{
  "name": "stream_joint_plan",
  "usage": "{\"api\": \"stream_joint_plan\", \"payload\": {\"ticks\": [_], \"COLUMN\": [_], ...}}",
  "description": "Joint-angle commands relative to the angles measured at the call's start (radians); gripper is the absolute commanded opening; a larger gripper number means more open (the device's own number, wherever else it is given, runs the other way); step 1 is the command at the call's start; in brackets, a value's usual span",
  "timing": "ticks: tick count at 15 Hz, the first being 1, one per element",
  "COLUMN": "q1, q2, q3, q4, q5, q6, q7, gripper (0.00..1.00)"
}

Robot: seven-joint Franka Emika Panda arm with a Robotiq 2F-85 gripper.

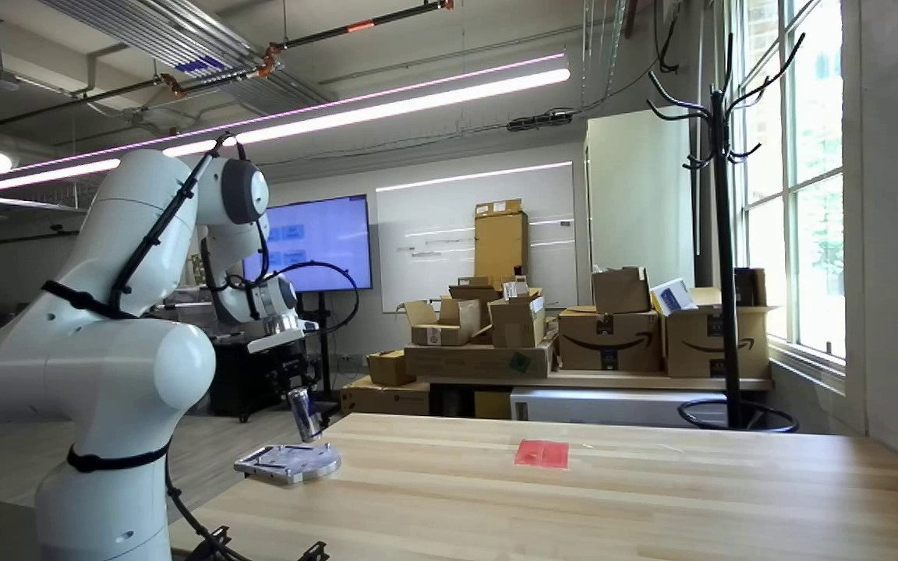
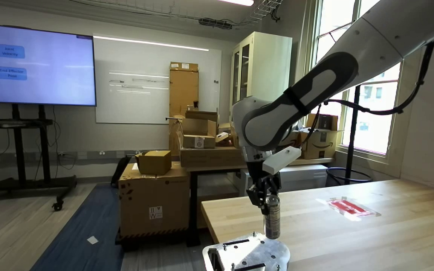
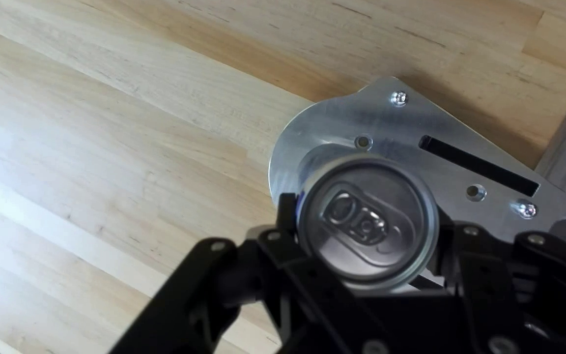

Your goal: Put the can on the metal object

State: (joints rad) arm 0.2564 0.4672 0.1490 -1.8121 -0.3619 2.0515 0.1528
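The can (image 1: 305, 415) is slim, blue and silver; it also shows in an exterior view (image 2: 273, 218). In the wrist view its silvery lid with pull tab (image 3: 369, 221) faces the camera. My gripper (image 1: 295, 383) is shut on the can, with one black finger on each side of it. The metal object (image 1: 289, 464) is a flat silvery plate with slots and screws, lying on the table; it shows in the wrist view (image 3: 410, 123) too. The can hangs low at the plate's rounded end, slightly tilted. Its bottom does not touch the plate.
A flat red item (image 1: 542, 454) is taped to the wooden table (image 2: 352, 241) further along. The table's edge runs close beside the plate. Cardboard boxes (image 1: 609, 343) and a coat rack (image 1: 723, 234) stand beyond the table.
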Motion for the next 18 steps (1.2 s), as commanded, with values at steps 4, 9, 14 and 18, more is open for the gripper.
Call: {"api": "stream_joint_plan", "payload": {"ticks": [4, 9, 14, 18], "q1": [0.008, 0.001, 0.0, -0.002], "q2": [0.079, 0.103, 0.137, 0.168], "q3": [0.001, 0.009, 0.008, 0.005], "q4": [0.125, 0.133, 0.147, 0.179], "q5": [0.088, 0.157, 0.195, 0.201], "q6": [-0.064, -0.056, -0.041, -0.031], "q7": [-0.08, -0.133, -0.163, -0.174], "gripper": [0.33, 0.33, 0.33, 0.33]}}
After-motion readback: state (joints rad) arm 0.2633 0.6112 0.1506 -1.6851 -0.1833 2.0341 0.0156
